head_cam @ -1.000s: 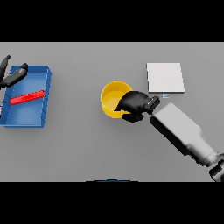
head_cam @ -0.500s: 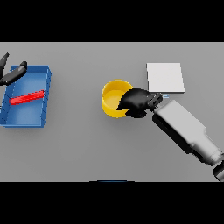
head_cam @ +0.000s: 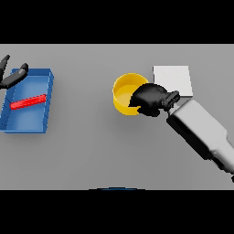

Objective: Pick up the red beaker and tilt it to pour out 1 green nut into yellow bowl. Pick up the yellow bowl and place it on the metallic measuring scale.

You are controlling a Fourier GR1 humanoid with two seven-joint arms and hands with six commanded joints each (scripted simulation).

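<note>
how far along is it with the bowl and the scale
Pouring can't be confirmed: no nut is visible in the yellow bowl. In hand: the right hand is curled on the bowl's rim, with the bowl beside the metallic scale, not on it. Left: setting it on the scale. The left hand idles by the blue tray.

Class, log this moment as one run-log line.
right robot hand: gripping yellow bowl rim | scale: bare | left robot hand: open, idle
</note>
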